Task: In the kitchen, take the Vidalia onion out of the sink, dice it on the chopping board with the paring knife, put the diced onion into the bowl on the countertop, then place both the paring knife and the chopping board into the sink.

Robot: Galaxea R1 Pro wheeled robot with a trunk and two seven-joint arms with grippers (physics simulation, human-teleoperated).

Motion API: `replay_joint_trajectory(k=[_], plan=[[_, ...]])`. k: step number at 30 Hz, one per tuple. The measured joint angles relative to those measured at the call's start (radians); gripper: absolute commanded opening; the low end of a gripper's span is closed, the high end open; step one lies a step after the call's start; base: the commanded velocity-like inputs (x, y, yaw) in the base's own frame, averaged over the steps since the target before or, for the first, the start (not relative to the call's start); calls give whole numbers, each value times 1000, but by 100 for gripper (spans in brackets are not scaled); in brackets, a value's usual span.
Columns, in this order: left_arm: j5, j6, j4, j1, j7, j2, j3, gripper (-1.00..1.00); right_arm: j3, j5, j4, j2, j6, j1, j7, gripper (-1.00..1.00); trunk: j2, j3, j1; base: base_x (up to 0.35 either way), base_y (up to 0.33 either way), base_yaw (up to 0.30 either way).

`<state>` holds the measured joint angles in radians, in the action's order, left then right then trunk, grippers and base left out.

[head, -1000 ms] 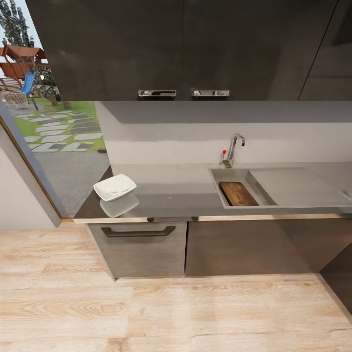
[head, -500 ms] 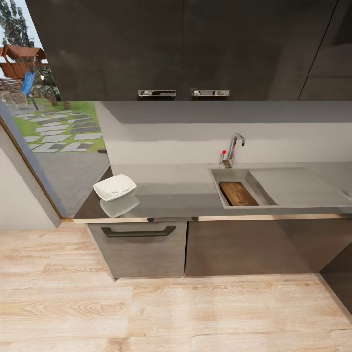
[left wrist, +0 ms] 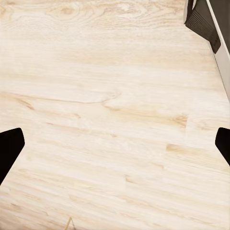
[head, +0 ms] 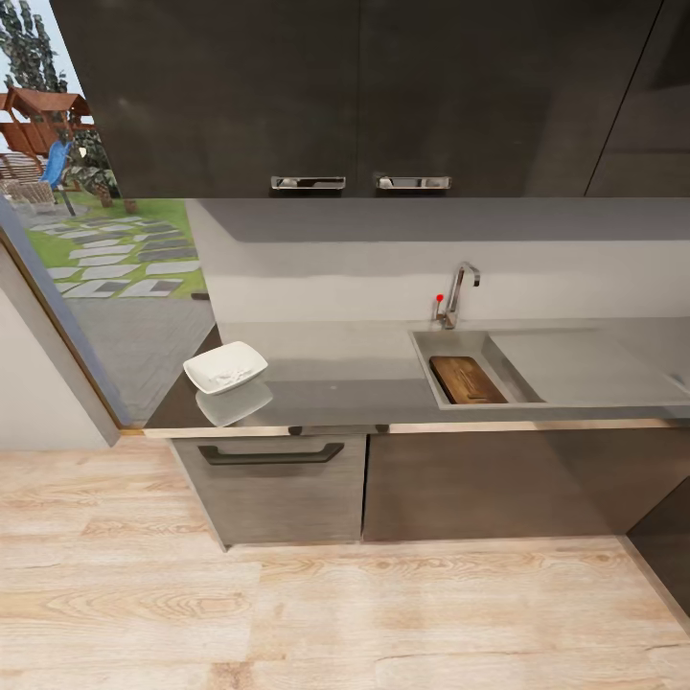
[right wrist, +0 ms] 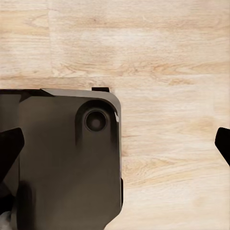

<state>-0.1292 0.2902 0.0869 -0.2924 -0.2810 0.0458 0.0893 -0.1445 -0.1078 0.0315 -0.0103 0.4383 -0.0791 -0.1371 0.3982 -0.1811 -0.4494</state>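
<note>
In the head view, a brown wooden chopping board [head: 467, 379] is seen lying inside the matte grey steel sink [head: 498, 398] at centre right, below the chrome tap [head: 458, 295]. A white square bowl [head: 225, 367] is seen at the left end of the glossy dark grey countertop [head: 355, 383]. The left gripper [left wrist: 115, 143] is shown wide open and empty over pale wooden floor [left wrist: 105, 110]; the right gripper [right wrist: 115, 143], equally spread and empty, is shown above a dark robot base [right wrist: 62, 158].
</note>
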Motion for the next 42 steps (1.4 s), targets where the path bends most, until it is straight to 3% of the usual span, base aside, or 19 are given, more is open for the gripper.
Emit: replay_joint_trajectory(k=[42], plan=[[0,0,0,0,0,0,0,100,0,0,0,0,0,0,0,100,0,0,0,0,0,0]])
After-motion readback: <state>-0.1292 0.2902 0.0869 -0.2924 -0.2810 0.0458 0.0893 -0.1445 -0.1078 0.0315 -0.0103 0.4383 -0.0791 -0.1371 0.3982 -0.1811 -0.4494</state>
